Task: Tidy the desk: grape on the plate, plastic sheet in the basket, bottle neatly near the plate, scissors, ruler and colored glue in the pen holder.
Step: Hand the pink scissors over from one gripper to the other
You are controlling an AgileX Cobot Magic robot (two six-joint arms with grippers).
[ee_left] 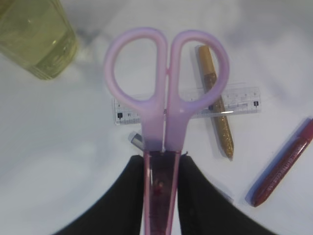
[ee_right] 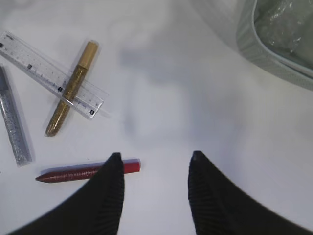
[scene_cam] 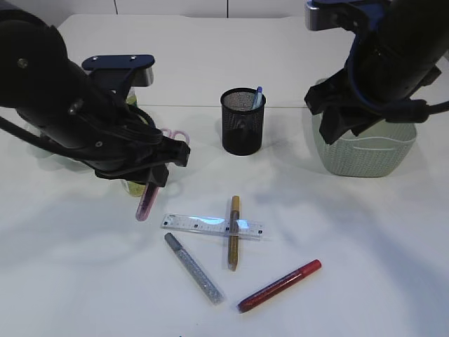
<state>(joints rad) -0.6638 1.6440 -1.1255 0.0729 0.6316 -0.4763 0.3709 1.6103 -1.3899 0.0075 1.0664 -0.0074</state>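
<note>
Scissors [ee_left: 166, 122] clamped by blades in left gripper [ee_left: 163, 169], raised off table. Right gripper [ee_right: 155, 171] gaped, empty. Next: carry to pen holder [scene_cam: 243, 121] at 2 o'clock, lower in.

We see two bulky black arms with blue brackets and black camera blocks; each hand's fingers [ee_right: 110, 196] are black.

The ruler [ee_left: 188, 104] carries fine graduation marks along its edge and a few small dark squares, too small to read. The red glue pen [ee_right: 88, 171] has faint print along its barrel, also unreadable. Nothing else bears writing.
</note>
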